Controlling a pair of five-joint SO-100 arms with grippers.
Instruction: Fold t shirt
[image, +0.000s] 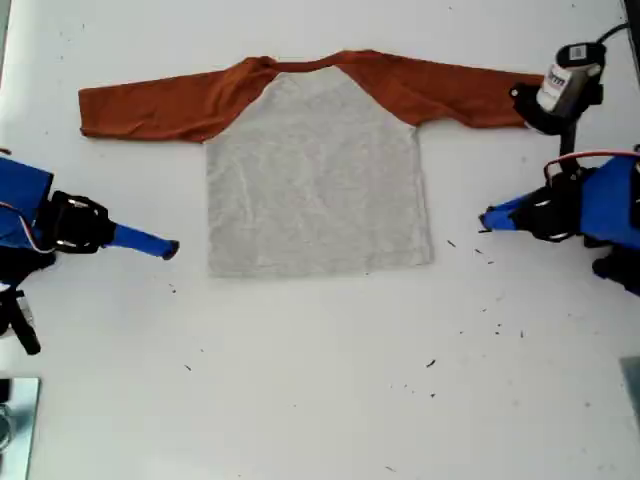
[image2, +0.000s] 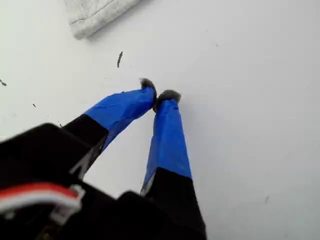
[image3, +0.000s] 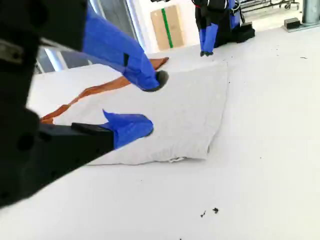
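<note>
The t shirt (image: 315, 180) lies flat on the white table, grey body toward the exterior camera and both rust-orange sleeves spread wide at the far edge. My first gripper (image: 486, 220) (image2: 159, 95) is shut and empty, low over bare table just off the hem corner (image2: 90, 20) on the exterior view's right. My second gripper (image: 170, 248) (image3: 150, 102) is open beside the shirt's edge (image3: 190, 115) on the exterior view's left, holding nothing. The second wrist view also shows the first gripper (image3: 207, 40) beyond the shirt.
A black and white device (image: 560, 95) sits at the sleeve end on the exterior view's right. Small dark specks (image: 450, 243) dot the table (image: 320, 380). A metal object (image: 15, 410) shows at the exterior view's lower left.
</note>
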